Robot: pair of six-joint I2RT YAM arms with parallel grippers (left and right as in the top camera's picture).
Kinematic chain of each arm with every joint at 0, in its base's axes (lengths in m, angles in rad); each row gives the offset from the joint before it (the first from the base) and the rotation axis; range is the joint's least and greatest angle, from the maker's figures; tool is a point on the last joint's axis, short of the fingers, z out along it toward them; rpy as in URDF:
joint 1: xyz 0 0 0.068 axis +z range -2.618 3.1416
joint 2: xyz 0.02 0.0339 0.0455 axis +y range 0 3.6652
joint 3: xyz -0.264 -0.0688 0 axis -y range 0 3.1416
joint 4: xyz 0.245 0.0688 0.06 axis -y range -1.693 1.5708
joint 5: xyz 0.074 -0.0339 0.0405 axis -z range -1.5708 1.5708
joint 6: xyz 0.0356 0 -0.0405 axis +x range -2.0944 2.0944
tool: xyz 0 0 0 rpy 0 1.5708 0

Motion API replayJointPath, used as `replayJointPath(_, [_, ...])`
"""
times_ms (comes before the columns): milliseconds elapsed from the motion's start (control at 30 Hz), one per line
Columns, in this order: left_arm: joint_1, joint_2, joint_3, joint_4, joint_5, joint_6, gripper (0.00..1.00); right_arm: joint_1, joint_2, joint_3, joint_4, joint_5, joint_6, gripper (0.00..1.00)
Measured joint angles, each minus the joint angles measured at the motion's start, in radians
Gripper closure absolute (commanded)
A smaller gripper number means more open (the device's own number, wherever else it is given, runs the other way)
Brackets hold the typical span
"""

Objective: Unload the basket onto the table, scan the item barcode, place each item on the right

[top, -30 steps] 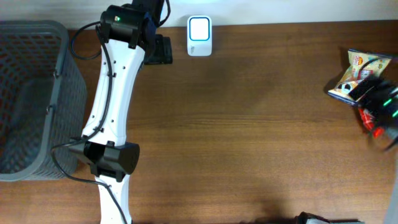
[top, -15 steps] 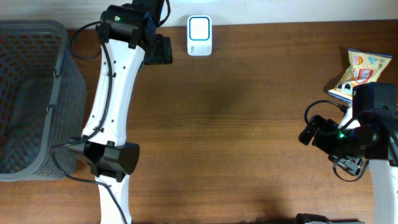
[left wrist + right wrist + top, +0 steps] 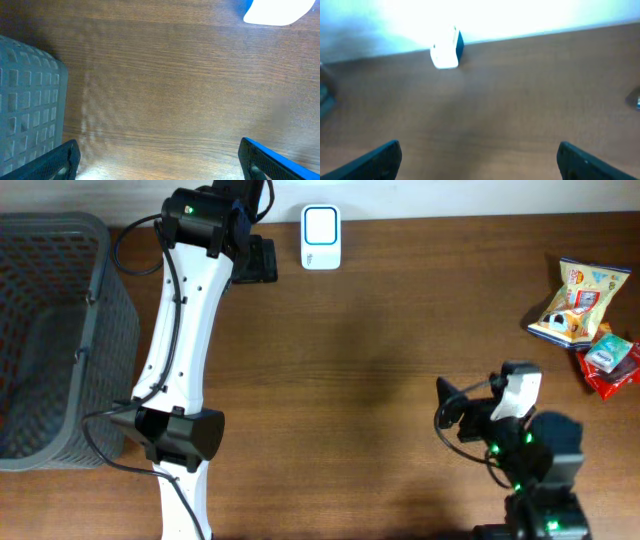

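Left gripper (image 3: 157, 146): jaws spread wide over bare table (image 3: 165, 90), holding nothing. I see the scanner (image 3: 320, 225) just beside it and the basket (image 3: 108, 270) off to its left. Right gripper (image 3: 479, 147): also released and empty, facing the scanner from across the table. Yellow snack bag (image 3: 578, 300) and red packet (image 3: 612, 366) lie side by side at the table's right edge, apart from both grippers.

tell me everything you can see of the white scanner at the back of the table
The scanner is a white box with rounded corners, smooth plastic by its look, with a pale window framed in light blue on its upper face. It sits at the far edge of the wooden table, and nothing touches it. The right wrist view shows a blue side, blurred.
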Motion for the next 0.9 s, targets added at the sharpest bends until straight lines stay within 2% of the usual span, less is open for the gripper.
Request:
replayJointPath(167, [0.000, 0.000, 0.000, 0.002, 0.000, 0.000, 0.01, 0.003, -0.214, -0.270, 0.302, -0.008, -0.025, 0.02])
replayJointPath(233, [0.000, 0.000, -0.001, 0.000, 0.000, 0.000, 0.01, 0.027, -0.299, -0.342, 0.344, 0.012, -0.032, 0.02])
replayJointPath(467, [0.000, 0.000, -0.001, 0.000, 0.000, 0.000, 0.01, 0.110, -0.486, -0.425, 0.343, 0.153, -0.034, 0.01])
replayJointPath(567, [0.000, 0.000, -0.001, 0.000, 0.000, 0.000, 0.01, 0.110, -0.487, -0.430, 0.328, 0.172, -0.058, 0.02])
replayJointPath(667, [0.000, 0.000, -0.001, 0.000, 0.000, 0.000, 0.01, 0.110, -0.489, -0.435, 0.217, 0.187, -0.118, 0.02])
replayJointPath(900, [0.000, 0.000, -0.001, 0.000, 0.000, 0.000, 0.01, 0.110, -0.490, -0.435, 0.213, 0.229, -0.247, 0.02])
